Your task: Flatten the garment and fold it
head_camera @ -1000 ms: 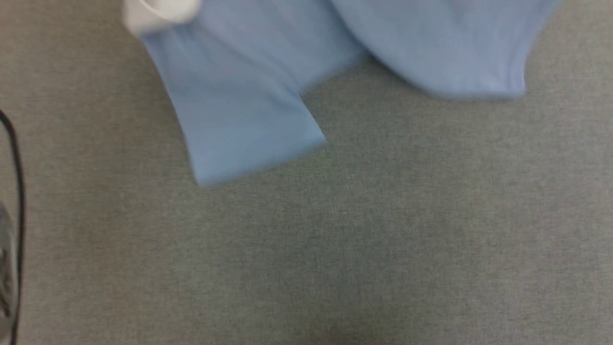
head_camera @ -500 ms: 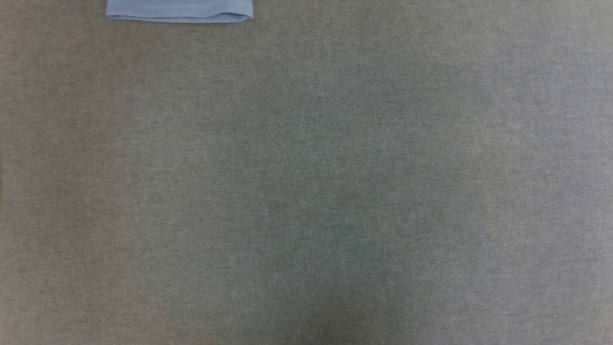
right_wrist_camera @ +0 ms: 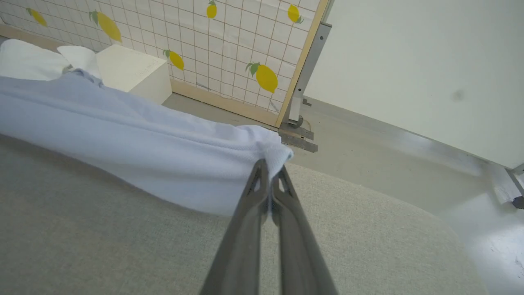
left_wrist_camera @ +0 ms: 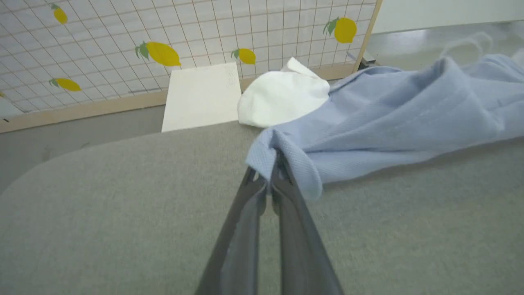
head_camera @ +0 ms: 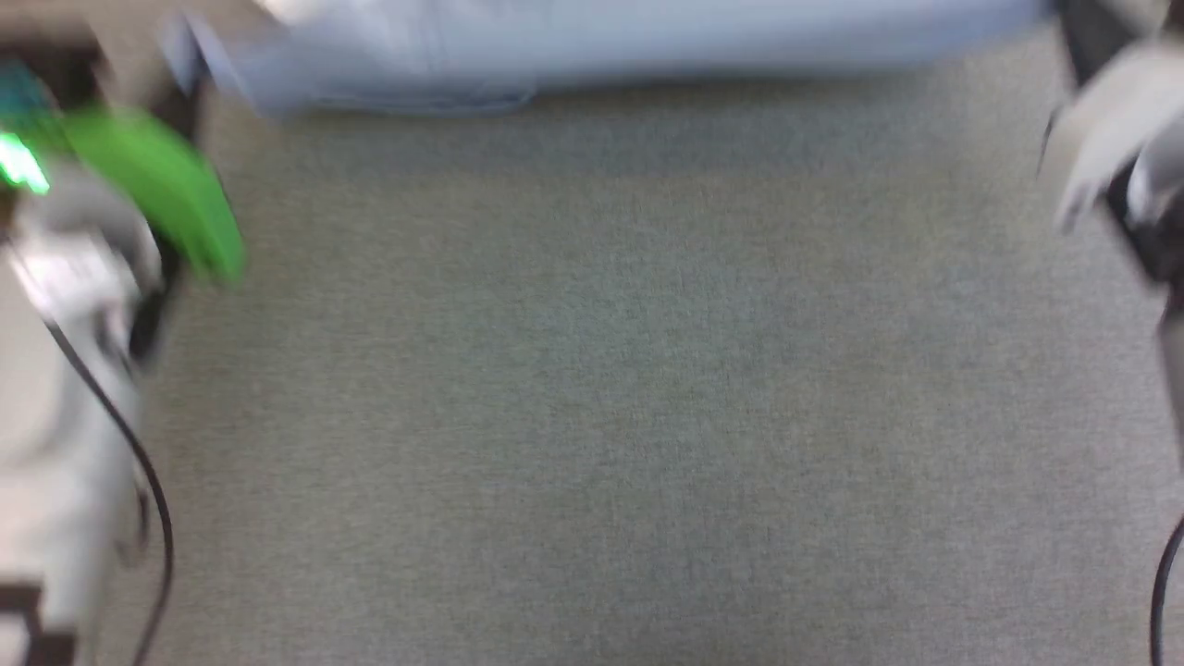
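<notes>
The garment [head_camera: 601,46], a light blue knit shirt, is pulled into a long band across the far part of the grey table [head_camera: 592,388]; the head view is blurred. In the left wrist view my left gripper [left_wrist_camera: 273,162] is shut on a bunched edge of the garment [left_wrist_camera: 389,119], near its white collar [left_wrist_camera: 282,96]. My right gripper [right_wrist_camera: 270,164] is shut on the opposite end of the garment [right_wrist_camera: 143,147], which sags between the two grips just above the table. My left arm [head_camera: 83,259] and right arm [head_camera: 1119,139] stand at the sides of the head view.
Beyond the table's rounded far edge [left_wrist_camera: 123,139] sit a white box [left_wrist_camera: 200,96] and a lemon-patterned grid screen [left_wrist_camera: 163,32]. A metal post foot [right_wrist_camera: 297,131] stands on the floor beside a pale wall [right_wrist_camera: 409,61]. A black cable [head_camera: 139,481] hangs by my left arm.
The head view has shifted between frames. The garment, slack and draped a second ago, is now stretched into a straight band, and both arms have come into the sides of the view.
</notes>
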Motion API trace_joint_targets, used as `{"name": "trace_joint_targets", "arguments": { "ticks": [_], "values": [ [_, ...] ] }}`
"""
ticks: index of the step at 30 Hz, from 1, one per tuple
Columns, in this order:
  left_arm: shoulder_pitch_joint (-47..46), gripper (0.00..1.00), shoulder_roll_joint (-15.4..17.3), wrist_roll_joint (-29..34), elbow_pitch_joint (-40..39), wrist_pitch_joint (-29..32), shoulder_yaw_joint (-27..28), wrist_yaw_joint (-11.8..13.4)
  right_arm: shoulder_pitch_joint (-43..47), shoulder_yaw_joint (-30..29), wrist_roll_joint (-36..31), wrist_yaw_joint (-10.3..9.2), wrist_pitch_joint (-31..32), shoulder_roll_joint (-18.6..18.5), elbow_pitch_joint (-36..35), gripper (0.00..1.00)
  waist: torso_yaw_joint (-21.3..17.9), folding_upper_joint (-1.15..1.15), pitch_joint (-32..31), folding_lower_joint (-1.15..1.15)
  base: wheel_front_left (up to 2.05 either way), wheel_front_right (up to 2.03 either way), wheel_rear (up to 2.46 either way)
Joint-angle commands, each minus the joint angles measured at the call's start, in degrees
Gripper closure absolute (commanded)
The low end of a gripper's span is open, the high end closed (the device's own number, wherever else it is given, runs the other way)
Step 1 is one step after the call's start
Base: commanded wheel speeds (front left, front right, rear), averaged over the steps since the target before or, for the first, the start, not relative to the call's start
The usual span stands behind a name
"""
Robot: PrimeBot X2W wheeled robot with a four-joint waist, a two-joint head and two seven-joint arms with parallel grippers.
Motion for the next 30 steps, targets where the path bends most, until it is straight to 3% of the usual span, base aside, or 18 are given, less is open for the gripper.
{"name": "trace_joint_targets", "arguments": {
  "ticks": [1,7,14,25,30],
  "values": [
    [4.04,1.0,0.39,-1.87,-1.09,1.95,0.08,-0.22,3.39,0.18,1.5,-0.11,0.59,-0.35,-0.96,1.0,1.85,0.0,-5.44,0.0,0.0,0.0,0.0],
    [22.82,1.0,1.59,-8.47,-10.58,11.83,-0.97,0.44,19.41,-0.14,4.6,-0.11,4.04,-1.75,-6.55,1.0,2.62,0.0,-9.7,0.0,0.0,0.0,0.0],
    [40.3,1.0,2.14,-12.41,-22.18,17.37,-0.57,6.47,35.32,-2.17,5.46,-0.11,6.85,-1.78,-11.27,1.0,3.14,0.0,-12.25,0.0,0.0,0.0,0.0],
    [57.34,1.0,2.99,-12.64,-33.06,21.07,-0.92,15.2,51.94,-11.94,4.57,-0.11,10.91,4.59,-17.98,1.0,3.69,0.0,-13.87,0.0,0.0,0.0,0.0],
    [62.12,1.0,1.14,-14.03,-34.39,18.02,0.27,16.65,58.42,-16.27,4.42,-0.11,14.25,8.86,-22.2,1.0,3.66,0.0,-14.7,0.0,0.0,0.0,0.0]
  ]
}}
